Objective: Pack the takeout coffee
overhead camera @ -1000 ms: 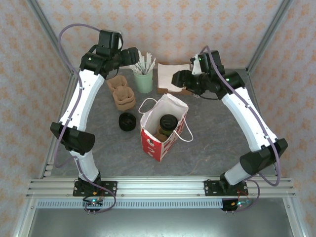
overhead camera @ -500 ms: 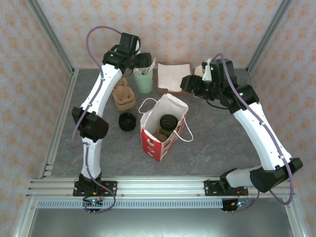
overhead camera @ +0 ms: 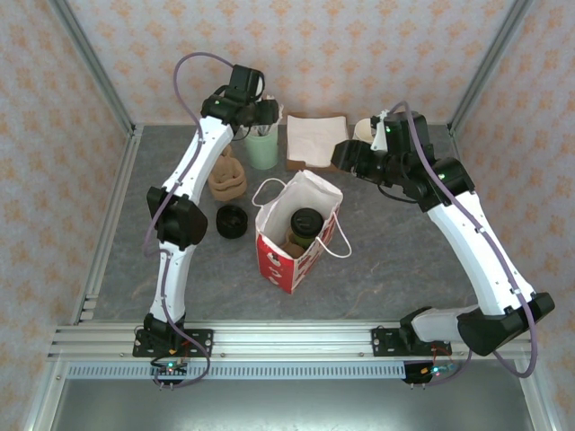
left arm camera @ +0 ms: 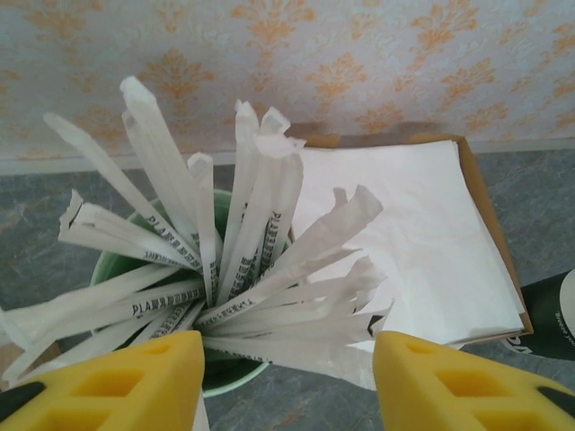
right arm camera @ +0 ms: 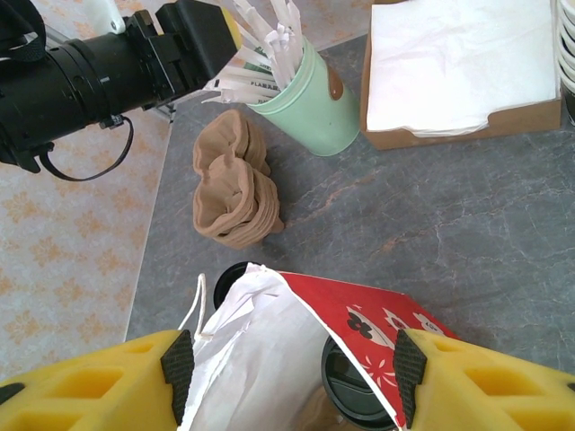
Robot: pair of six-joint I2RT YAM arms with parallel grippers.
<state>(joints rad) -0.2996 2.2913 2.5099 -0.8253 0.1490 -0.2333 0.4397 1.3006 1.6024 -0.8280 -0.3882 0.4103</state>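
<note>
The takeout coffee (overhead camera: 306,222), a small cup with a round black lid (right arm camera: 352,391), stands inside the open red-and-white bag (overhead camera: 286,256) in the middle of the table. In the right wrist view the bag (right arm camera: 368,316) gapes below my open right gripper (right arm camera: 292,364), which holds nothing. From above, that right gripper (overhead camera: 341,160) hovers just behind the bag's right rim. My left gripper (overhead camera: 264,114) is at the back, open over a green cup of wrapped straws (left arm camera: 225,269), its yellow fingers (left arm camera: 126,377) either side with nothing between them.
A tray of white napkins (overhead camera: 314,139) and a stack of lidless cups (overhead camera: 364,129) stand at the back. Brown cup sleeves (overhead camera: 226,176) and a low black stack of lids (overhead camera: 232,221) lie left of the bag. The green straw cup (right arm camera: 310,103) stands beside the napkins.
The left arm has swung right and back until its gripper is over the straw cup. The right gripper has drifted a little right and toward the front. Bag and coffee have not moved.
</note>
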